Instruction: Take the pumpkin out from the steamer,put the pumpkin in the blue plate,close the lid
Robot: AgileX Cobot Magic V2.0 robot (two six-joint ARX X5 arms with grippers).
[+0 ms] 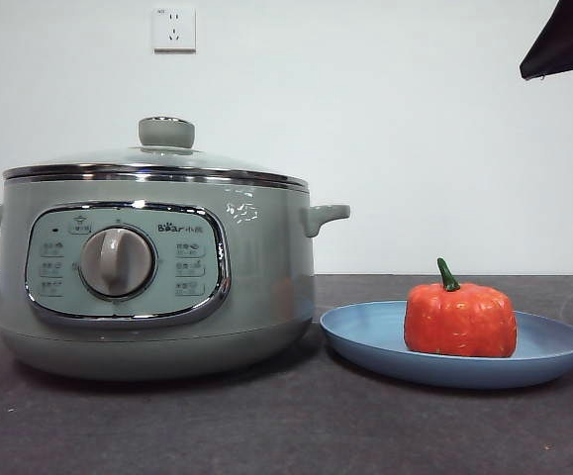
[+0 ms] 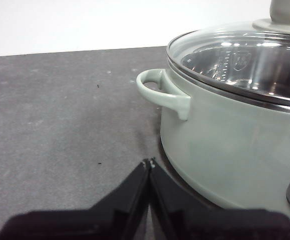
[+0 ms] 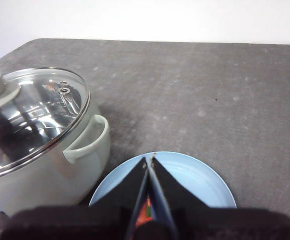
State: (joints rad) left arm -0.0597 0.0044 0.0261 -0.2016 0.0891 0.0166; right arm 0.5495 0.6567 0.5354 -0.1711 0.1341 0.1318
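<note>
A: Two things stood on the dark table [image 1: 266, 435], going by the front view. Nearest, at about four o'clock, the blue plate [image 1: 365, 341] carried the pumpkin [image 1: 459, 322], upright, green stem on top.

B: And the steamer [image 1: 266, 287]?

A: It sat at nine o'clock from the plate, just beside its rim, dial facing the camera. The lid [image 1: 118, 158] rested flat on the pot, steel rim seated all round, knob up.

B: Where were the arms?

A: The left gripper [image 2: 149, 162] hung low over the table beside the steamer's side handle [image 2: 160, 90], jaws pressed together, gripping nothing. The right gripper [image 3: 150, 157] hovered above the plate, jaws likewise closed and empty, a sliver of orange showing under them.

B: Farther back?

A: Only a white wall with a socket [image 1: 174, 28] at about eleven o'clock, and a black arm tip [image 1: 568, 40] at one o'clock.
</note>
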